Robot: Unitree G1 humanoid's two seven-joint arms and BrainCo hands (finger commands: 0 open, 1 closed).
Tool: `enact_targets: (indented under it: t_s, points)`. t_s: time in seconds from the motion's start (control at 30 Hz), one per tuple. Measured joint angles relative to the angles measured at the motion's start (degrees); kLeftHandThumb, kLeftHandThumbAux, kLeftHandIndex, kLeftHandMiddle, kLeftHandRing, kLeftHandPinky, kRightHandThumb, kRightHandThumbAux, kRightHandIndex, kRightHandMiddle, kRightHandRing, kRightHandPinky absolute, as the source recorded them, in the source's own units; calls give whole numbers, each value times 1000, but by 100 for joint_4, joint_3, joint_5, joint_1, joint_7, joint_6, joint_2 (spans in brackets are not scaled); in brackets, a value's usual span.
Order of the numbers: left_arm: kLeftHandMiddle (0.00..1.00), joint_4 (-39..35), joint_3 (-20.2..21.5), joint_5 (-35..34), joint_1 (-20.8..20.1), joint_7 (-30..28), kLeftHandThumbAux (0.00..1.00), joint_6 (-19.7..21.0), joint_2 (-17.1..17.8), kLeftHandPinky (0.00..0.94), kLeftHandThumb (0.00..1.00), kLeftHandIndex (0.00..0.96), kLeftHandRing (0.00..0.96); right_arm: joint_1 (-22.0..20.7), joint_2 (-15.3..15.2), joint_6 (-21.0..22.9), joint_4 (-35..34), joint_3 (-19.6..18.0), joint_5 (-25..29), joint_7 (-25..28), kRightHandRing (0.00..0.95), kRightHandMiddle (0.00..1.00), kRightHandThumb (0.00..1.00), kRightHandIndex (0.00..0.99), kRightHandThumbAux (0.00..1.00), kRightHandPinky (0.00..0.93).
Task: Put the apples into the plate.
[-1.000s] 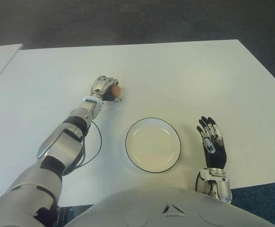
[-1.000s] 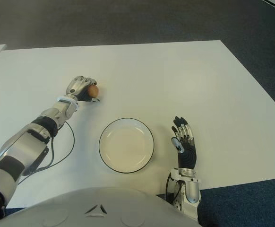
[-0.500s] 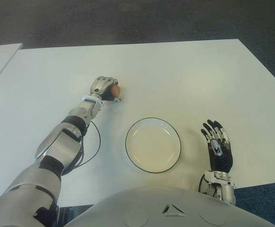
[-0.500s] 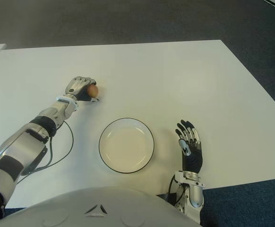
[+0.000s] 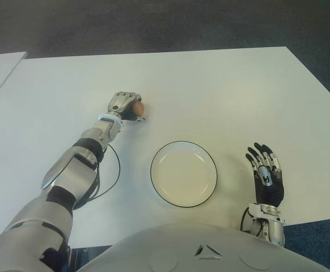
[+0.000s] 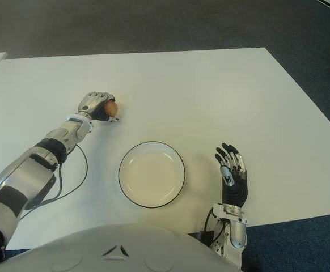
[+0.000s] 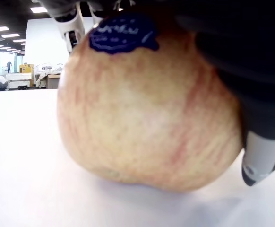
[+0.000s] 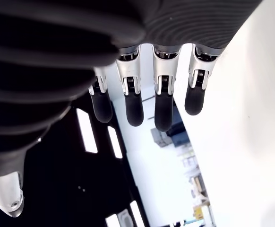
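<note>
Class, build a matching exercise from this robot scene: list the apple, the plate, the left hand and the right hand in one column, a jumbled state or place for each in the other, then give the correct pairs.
Column A
1. apple
2. plate
3. left hand
4. right hand

Column B
a. fingers spread, holding nothing, to the right of the plate
b. empty, near the table's front edge, between the two hands
c. bears a dark blue sticker and sits on the white table
d. curled around the fruit, beyond the plate and to its left

Pairs: 1-c, 2-b, 3-d, 4-a
</note>
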Motion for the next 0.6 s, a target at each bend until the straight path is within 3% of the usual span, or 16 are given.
enact_targets:
  t_s: [0.3,0.6]
  points:
    - [849,-266,14,-55,31,-122,696,-103,107,820,750,443,843,-84,54,-3,21,-89,19,7,261,296,258,208,570,235]
    - [864,-2243,355,-279,685,-789,697,-334,679,812,749,442,856,-167,72,-64,187,-175,17,87,271,310,262,218,584,225]
